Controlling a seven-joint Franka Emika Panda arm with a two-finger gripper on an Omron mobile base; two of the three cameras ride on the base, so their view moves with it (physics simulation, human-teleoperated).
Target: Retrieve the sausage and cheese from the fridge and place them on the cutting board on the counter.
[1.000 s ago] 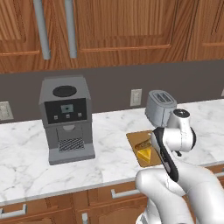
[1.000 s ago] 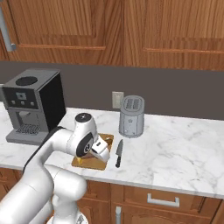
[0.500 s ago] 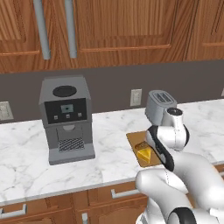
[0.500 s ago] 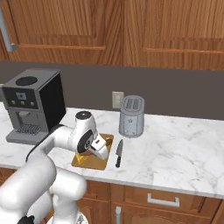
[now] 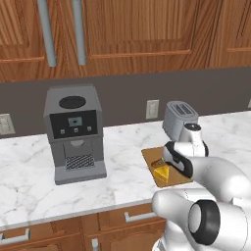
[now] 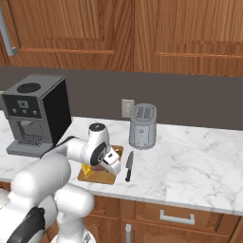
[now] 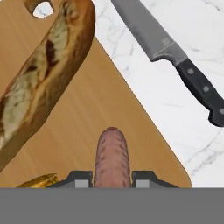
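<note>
Sausage (image 7: 112, 156): short, wrinkled, reddish-brown, rounded end, over the light-brown wooden cutting board (image 7: 92, 109) (contact unclear). Cheese (image 5: 162, 172): yellow wedge lying on the board. Board sits on the white marble counter (image 5: 122, 181) near its front edge.

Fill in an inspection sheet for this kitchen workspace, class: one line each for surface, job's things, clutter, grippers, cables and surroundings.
Surface: white marble counter over brown cabinets.
Job's things: cutting board lies on the counter; the cheese rests on it; the sausage is held between the fingers just above the board.
Clutter: a long bread piece on the board; a knife on the counter beside the board.
Grippers: gripper shut on the sausage, low over the board.
Cables: nothing seen.
Surroundings: coffee machine, toaster, wall socket, wooden wall cupboards.
</note>
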